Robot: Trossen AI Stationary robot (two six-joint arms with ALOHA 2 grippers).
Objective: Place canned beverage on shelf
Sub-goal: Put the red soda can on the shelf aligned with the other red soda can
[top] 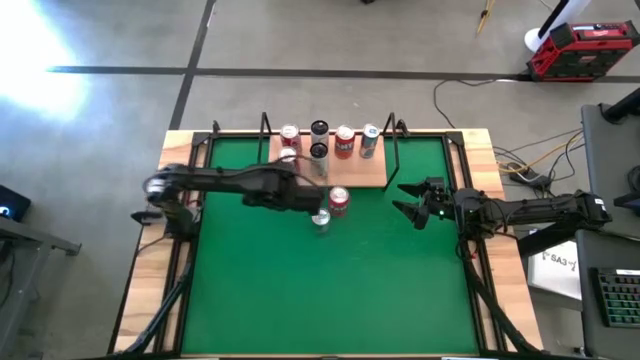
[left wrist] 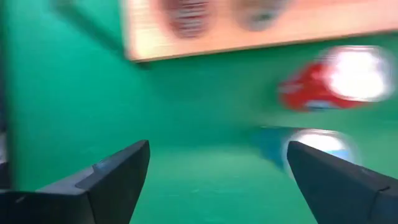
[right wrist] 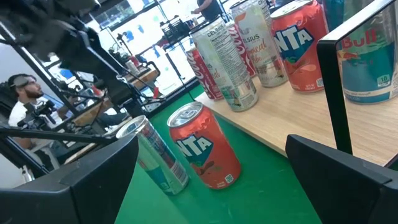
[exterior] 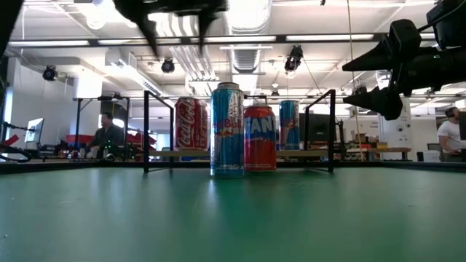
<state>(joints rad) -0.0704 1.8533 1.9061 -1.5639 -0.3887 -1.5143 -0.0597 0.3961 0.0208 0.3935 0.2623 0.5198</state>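
Several cans stand on shelf [top: 335, 172]; red can [top: 339, 201] & blue can [top: 321, 221] remain on mat [top: 300, 290]; left gripper [top: 318, 205] & right gripper [top: 412, 201] fingers apart, empty.

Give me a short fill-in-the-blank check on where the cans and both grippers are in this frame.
1. Two cans stand off the shelf on the green ____.
2. The orange Fanta can on the mat stands beside a slim ____ can.
3. The left gripper hovers above those two cans with its fingers ____.
4. The right gripper waits, open, near the shelf's ____ end.

Missing words: mat; Red Bull; open; right
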